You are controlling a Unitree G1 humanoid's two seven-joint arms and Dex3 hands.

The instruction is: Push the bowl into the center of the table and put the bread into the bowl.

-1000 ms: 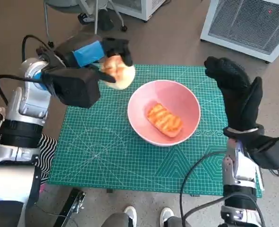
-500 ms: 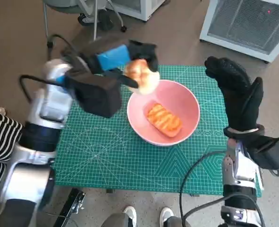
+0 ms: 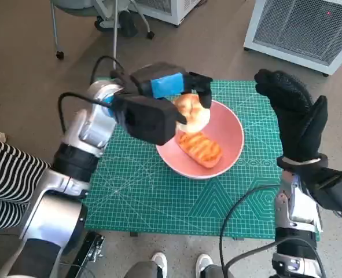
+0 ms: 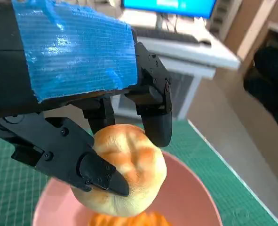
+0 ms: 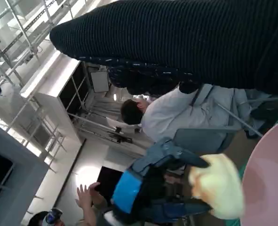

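A lab: green cutting mat (image 3: 159,191), computer monitor (image 4: 169,7), metal racks (image 5: 21,28).

The left hand (image 3: 179,87) holds a bun (image 3: 192,112) over the bowl (image 3: 231,136), mid-table.

Our left hand (image 3: 179,87) holds the round bun (image 3: 192,112) over the far-left part of the pink bowl (image 3: 231,136), so that side of the bowl's opening is covered from above. Inside the bowl, the grilled bread (image 3: 200,146) takes up the middle of the floor; bare pink shows on the right and near side. Our right hand (image 3: 295,119) stands upright over the green mat's (image 3: 147,191) right edge, apart from the bowl, with a gap between them. The mat in front of the bowl lies open to us.
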